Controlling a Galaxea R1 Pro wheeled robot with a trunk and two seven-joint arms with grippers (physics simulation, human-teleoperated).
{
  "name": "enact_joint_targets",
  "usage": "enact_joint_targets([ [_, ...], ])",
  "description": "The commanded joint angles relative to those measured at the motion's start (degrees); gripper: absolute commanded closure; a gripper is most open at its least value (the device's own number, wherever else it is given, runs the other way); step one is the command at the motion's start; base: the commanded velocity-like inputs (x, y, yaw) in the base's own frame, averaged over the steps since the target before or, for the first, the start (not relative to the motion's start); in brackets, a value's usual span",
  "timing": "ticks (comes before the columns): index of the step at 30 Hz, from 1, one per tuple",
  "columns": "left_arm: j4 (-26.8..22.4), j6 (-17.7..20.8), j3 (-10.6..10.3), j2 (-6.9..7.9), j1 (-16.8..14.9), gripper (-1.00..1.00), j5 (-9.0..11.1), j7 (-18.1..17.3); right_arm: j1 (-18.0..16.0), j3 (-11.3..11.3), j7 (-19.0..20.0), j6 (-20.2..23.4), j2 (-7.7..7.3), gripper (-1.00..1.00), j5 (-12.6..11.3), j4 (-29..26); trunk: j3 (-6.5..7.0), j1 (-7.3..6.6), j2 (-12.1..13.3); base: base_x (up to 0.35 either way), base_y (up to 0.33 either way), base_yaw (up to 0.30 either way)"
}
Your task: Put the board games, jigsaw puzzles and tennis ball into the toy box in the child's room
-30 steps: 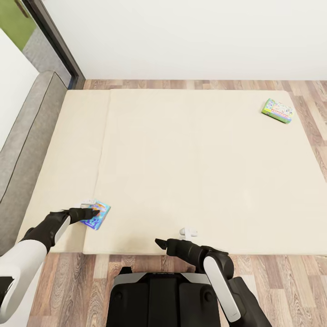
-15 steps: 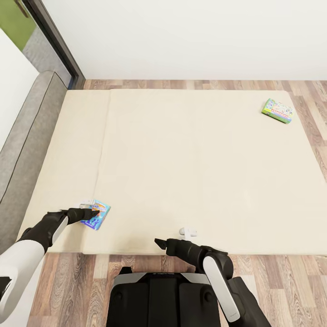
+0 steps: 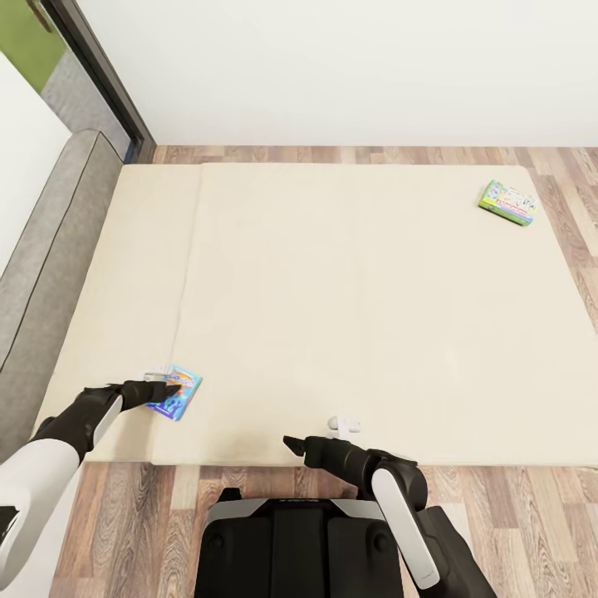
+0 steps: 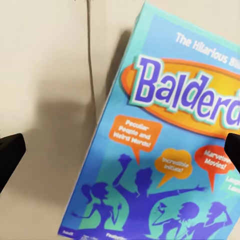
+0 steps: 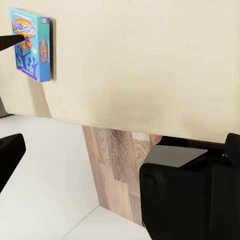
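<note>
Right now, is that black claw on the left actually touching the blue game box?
Cannot tell. In the head view the left gripper overlaps the blue board game on the bed, but no view plainly shows contact or a gap.

White wall (image 3: 357,66), wood-plank floor (image 3: 531,523), dark-framed window (image 3: 91,71), grey headboard (image 3: 41,274).
</note>
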Motion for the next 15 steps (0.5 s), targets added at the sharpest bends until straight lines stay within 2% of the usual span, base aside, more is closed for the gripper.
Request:
enact_joint_targets([
  [1, -0.09, 0.34, -0.24, 0.21, -0.01, -1.0, 0.34, -0.22, -0.02, -0.03, 0.13, 0.27, 0.01, -1.0, 0.11, -0.06, -0.06, 0.03, -0.09, 0.0, 0.0, 0.0],
  [4, -0.07, 0.35, -0.16, 0.62, -0.01, -1.0, 0.4, -1.04, -0.02, -0.04, 0.15, 0.27, -0.02, -1.0, 0.11, -0.11, -0.06, 0.03, -0.09, 0.0, 0.0, 0.0],
  [8, -0.03, 0.33, -0.04, 1.34, -0.01, -1.0, 0.46, -4.14, -0.02, -0.05, 0.17, 0.29, -0.09, -1.0, 0.12, -0.16, -0.06, 0.03, -0.09, 0.0, 0.0, 0.0],
  [15, 0.0, 0.01, -0.01, 1.69, -0.01, -1.0, 0.36, -7.85, -0.02, -0.04, 0.14, 0.28, -0.08, -1.0, 0.11, -0.19, -0.06, 0.03, -0.09, 0.0, 0.0, 0.0],
])
